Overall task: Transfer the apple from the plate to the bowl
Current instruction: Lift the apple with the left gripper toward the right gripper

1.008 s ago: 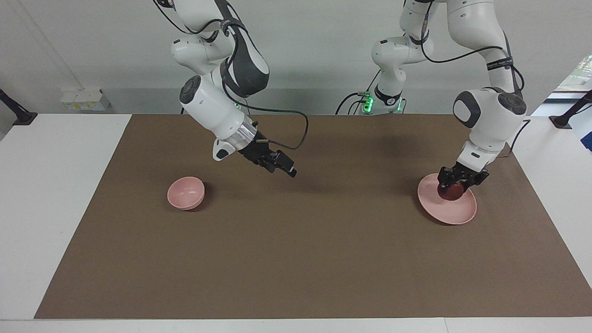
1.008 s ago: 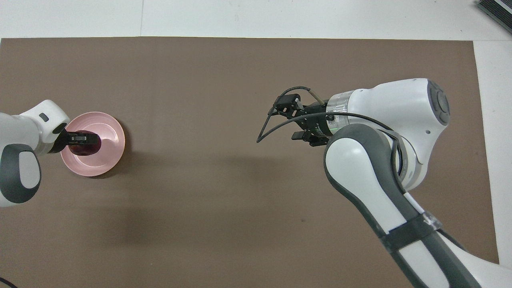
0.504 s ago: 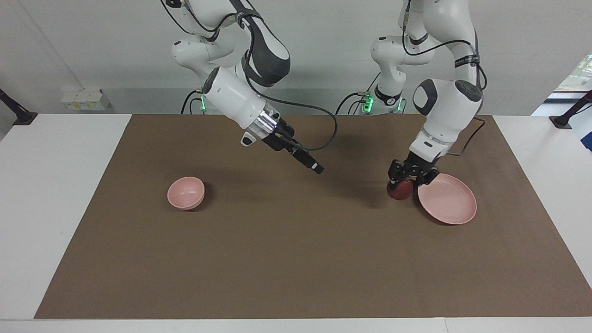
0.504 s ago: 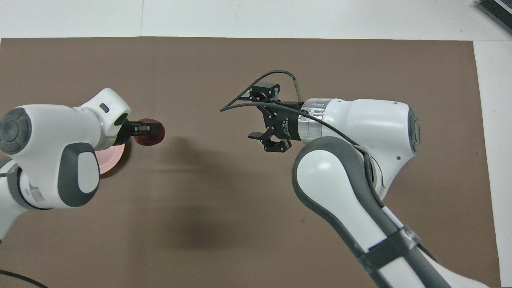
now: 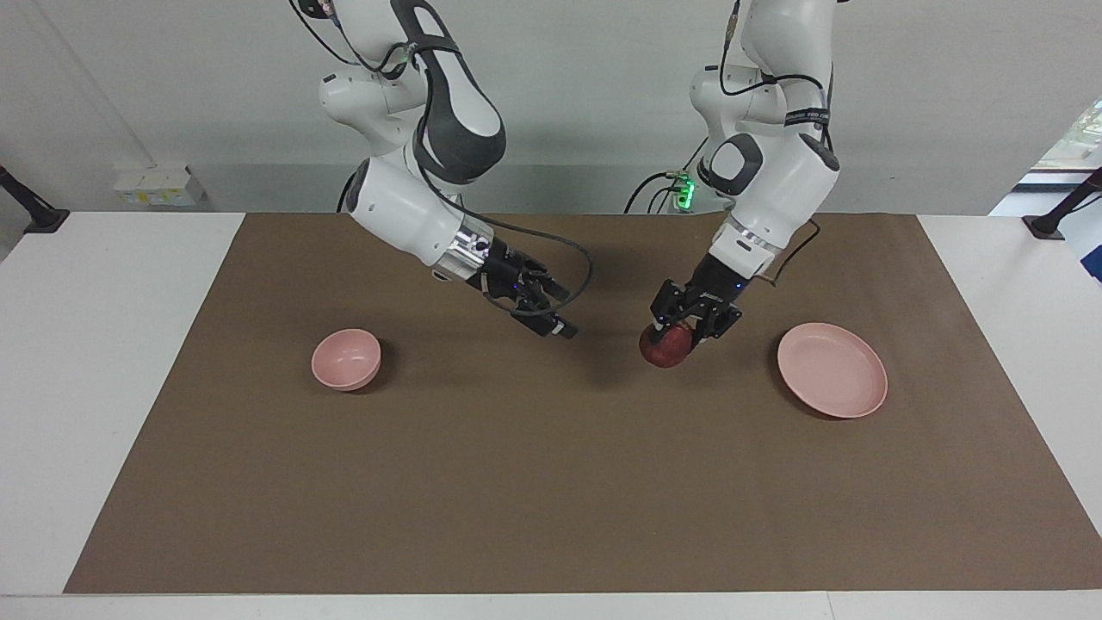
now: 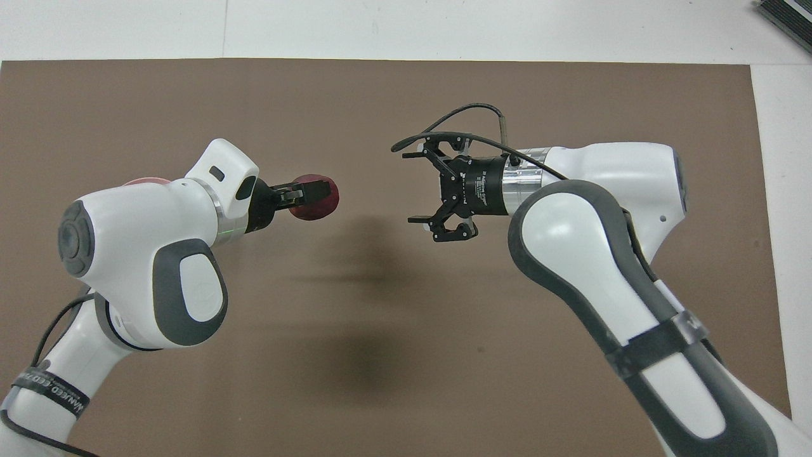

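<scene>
Holding the apple (image 5: pixel 665 346) in closed fingers, the left end effector (image 5: pixel 680 331) hangs over bare brown mat (image 5: pixel 551 482) beside the plate (image 5: pixel 832 370), toward the right arm's end of the bench (image 5: pixel 86 362) — the fruit is off the plate and in the air. Facing it with a gap between, the right end effector (image 6: pixel 426 187) gapes wide and holds nothing. Well apart from the plate sits the bowl (image 5: pixel 346 358) — nothing lies between. Lettering on the arms is too small to read.
</scene>
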You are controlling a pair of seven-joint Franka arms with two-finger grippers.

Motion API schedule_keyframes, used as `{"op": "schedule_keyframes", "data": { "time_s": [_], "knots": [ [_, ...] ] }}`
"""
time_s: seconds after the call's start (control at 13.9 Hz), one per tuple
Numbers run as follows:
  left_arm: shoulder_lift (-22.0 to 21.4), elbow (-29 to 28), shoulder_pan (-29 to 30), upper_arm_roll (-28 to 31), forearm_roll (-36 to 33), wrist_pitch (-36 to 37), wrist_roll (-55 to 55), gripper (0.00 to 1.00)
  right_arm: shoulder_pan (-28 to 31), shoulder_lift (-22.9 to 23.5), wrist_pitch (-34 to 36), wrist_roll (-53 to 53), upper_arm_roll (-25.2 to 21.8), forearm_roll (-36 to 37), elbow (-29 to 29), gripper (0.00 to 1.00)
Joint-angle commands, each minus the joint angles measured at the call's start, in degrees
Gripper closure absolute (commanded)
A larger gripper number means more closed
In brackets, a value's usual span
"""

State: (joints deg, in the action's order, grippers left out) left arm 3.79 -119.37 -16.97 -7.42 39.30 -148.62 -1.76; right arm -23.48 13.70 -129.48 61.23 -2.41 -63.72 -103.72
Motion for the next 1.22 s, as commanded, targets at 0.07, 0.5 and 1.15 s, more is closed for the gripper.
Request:
{"op": "schedule_keyframes", "data": {
  "time_s": [0.07, 0.5, 1.15],
  "knots": [
    [0.2, 1.3, -0.5, -4.3, 4.8, -4.0, 0.4, 1.0, 0.3, 4.2, 1.5, -1.8, 0.4, -3.5, 3.3, 0.0],
    [0.3, 3.1, -0.6, -10.2, 6.1, -5.8, 0.5, 1.0, -1.0, 5.6, 3.1, -3.6, 0.3, -3.7, 3.7, 0.0],
    [0.3, 4.1, -0.5, -11.8, 7.4, -6.1, 1.8, 1.0, 0.5, 3.7, 8.8, -5.9, 0.2, -3.7, 2.6, 0.22]
  ]
}}
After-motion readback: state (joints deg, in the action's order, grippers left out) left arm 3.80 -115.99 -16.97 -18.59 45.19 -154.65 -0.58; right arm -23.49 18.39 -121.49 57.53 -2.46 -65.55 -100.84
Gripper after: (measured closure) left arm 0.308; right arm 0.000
